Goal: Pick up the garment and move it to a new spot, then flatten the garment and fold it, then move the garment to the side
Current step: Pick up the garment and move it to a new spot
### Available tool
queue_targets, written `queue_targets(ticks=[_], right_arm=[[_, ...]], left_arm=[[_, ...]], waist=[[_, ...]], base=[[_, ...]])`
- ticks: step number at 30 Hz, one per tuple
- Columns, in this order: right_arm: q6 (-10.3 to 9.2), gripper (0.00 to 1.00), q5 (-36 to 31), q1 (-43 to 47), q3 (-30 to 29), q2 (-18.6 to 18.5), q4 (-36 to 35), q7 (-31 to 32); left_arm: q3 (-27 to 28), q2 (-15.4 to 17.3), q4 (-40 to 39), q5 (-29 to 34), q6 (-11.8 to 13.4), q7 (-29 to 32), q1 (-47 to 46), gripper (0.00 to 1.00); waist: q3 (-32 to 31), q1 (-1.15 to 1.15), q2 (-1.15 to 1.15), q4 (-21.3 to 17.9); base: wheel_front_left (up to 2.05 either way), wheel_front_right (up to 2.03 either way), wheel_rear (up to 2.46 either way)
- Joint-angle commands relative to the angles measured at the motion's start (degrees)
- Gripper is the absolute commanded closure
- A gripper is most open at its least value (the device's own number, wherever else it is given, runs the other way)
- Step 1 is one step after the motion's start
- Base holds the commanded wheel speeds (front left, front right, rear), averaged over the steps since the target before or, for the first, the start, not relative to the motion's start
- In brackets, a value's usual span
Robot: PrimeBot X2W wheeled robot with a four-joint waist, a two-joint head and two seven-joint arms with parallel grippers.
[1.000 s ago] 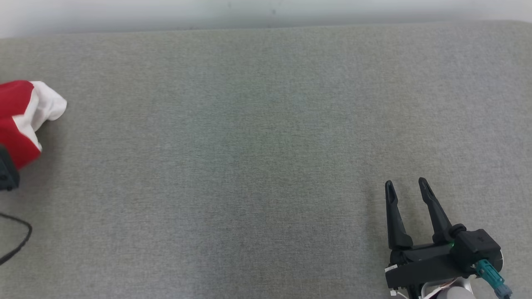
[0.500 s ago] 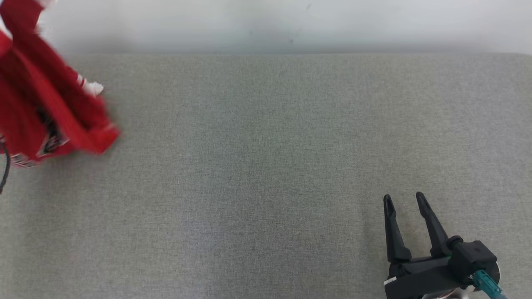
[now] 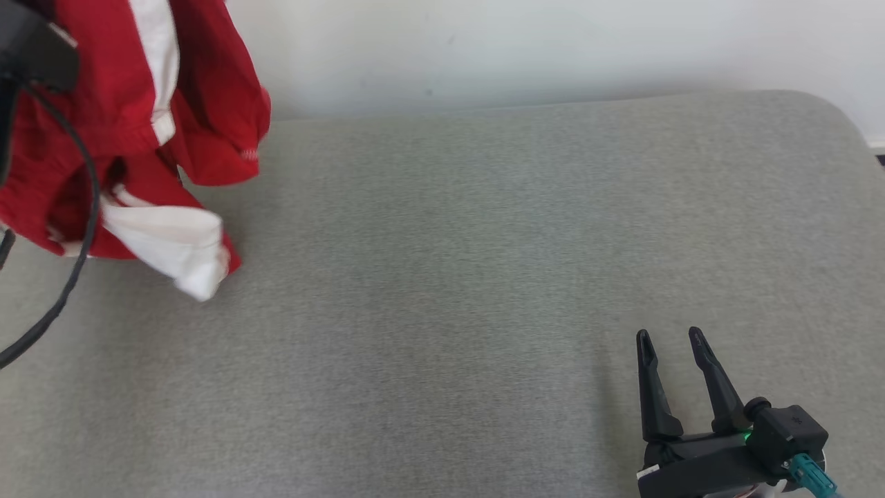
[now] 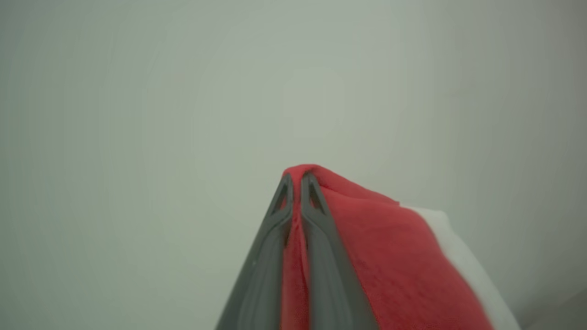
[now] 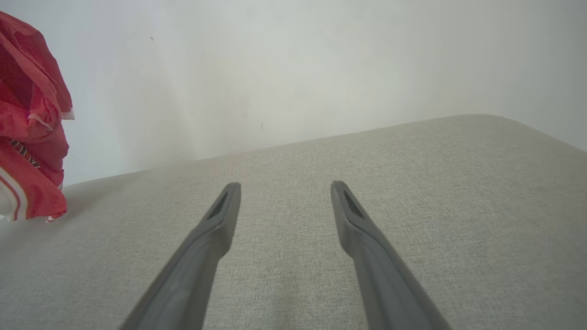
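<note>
1. Two grippers are mine. My left gripper (image 4: 297, 181), seen along its own fingers, is pinched tight on a red fold of the garment (image 4: 390, 256). The cloth is squeezed between the two fingers and spills over one of them, with a white panel beyond it.
2. From the head view, the garment (image 3: 138, 138) is red with white stripes and hangs bunched beneath my left gripper, raised off the grey padded surface (image 3: 449, 290). Its lowest white cuff comes close to the padding; I cannot tell whether it brushes it.
3. My right gripper (image 3: 669, 339) has its fingers spread wide with nothing between them. It sits low over the surface, well apart from the garment, which shows far off to its left (image 5: 32, 137).
4. Step in hand, as I judge it: the first one, carrying the garment to a new spot. The lift is made; the garment has not been set down.
5. The next move calls for bringing the load over the bare padding between my two grippers, lowering it until the cloth settles, then letting go so that flattening can begin. My right gripper is free to take a second edge.
6. A dark cable (image 3: 76, 228) hangs across the cloth below my left gripper and may snag during the lowering.
</note>
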Motion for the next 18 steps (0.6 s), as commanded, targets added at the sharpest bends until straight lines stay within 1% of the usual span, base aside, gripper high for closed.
queue_targets(ticks=[1, 5, 10, 13, 18], right_arm=[[-0.12, 0.0, 0.8, 0.4, 0.1, 0.0, 0.1, -0.1], [-0.12, 0.0, 1.7, 0.5, 0.6, 0.0, 0.3, -0.1], [-0.12, 0.0, 2.7, 0.9, 0.4, 0.0, 0.4, -0.1], [-0.12, 0.0, 3.1, 1.0, 0.0, 0.0, 0.6, -0.1], [-0.12, 0.0, 3.5, 0.7, -0.1, 0.0, 0.7, -0.1]], left_arm=[[-0.3, -0.4, -0.9, 0.0, 0.0, 0.6, -1.2, 1.0], [-2.2, -2.6, -3.9, 0.0, -0.1, 2.2, -3.2, 1.0], [-4.7, -5.8, -5.7, -0.4, -0.3, 3.6, -5.3, 1.0], [-6.4, -7.8, -5.6, -0.6, -0.5, 4.1, -5.6, 1.0], [-9.1, -9.6, -4.6, -0.7, -0.9, 4.7, -4.5, 1.0]], waist=[[-0.6, 0.01, 0.0, -2.6], [-0.8, 0.01, 0.0, -6.2], [-0.8, 0.01, 0.0, -9.9], [-0.5, 0.01, 0.0, -11.5], [0.5, 0.01, 0.0, -13.3]], base=[[0.0, 0.0, 0.0], [0.0, 0.0, 0.0], [0.0, 0.0, 0.0], [0.0, 0.0, 0.0], [0.0, 0.0, 0.0]])
